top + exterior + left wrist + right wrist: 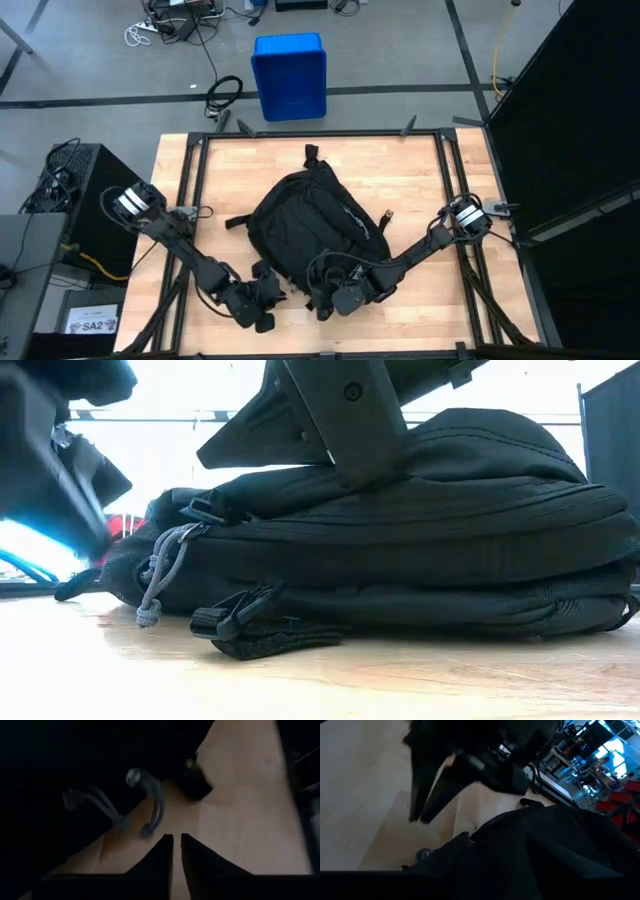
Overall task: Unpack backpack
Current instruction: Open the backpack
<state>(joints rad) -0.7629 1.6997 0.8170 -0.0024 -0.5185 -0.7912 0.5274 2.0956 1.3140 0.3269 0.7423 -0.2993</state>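
The black backpack lies flat on the middle of the wooden table; in the low view its side fills the frame. Two grey zipper pull cords hang off its near left end down to the wood. My left gripper hovers just short of those cords at the near left corner, its fingers only slightly apart with nothing between them. My right gripper is at the backpack's near edge, over its top; black fabric hides its fingers.
A blue bin stands on the floor beyond the far edge. Black frame rails run along the table's left and right sides. A strap with a buckle lies on the wood at the backpack's near side. Bare wood shows right of the backpack.
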